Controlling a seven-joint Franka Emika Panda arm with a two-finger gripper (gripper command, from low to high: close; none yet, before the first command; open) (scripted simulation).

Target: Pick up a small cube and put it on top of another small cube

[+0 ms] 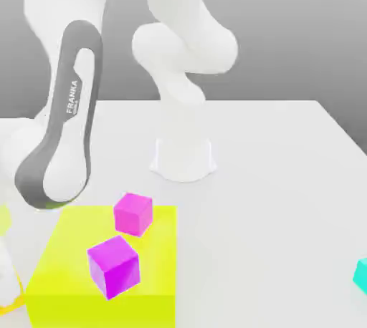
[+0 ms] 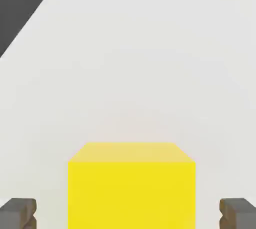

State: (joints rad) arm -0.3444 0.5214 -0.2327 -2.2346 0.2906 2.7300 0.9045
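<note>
In the hand view a small yellow cube (image 2: pixel 131 185) rests on the white table, directly between my gripper's (image 2: pixel 129 214) two dark fingertips (image 2: pixel 18 212). The jaws are open, with a clear gap on each side of the cube, and nothing is gripped. In the exterior view two small magenta cubes sit on a large yellow block (image 1: pixel 161 276): one (image 1: pixel 113 266) near its front, the other (image 1: pixel 133 213) at its back edge. A small cyan cube (image 1: pixel 360 274) lies at the exterior view's right edge. The arm's grey-and-white link (image 1: pixel 61 140) covers the exterior view's left side.
The robot's white base (image 1: pixel 183 158) stands at the middle back of the white table (image 1: pixel 287 176). The table's dark edge (image 2: pixel 20 3) shows in a corner of the hand view. A yellow sliver (image 1: pixel 3 223) and an orange sliver (image 1: pixel 8 306) show at the exterior view's left edge.
</note>
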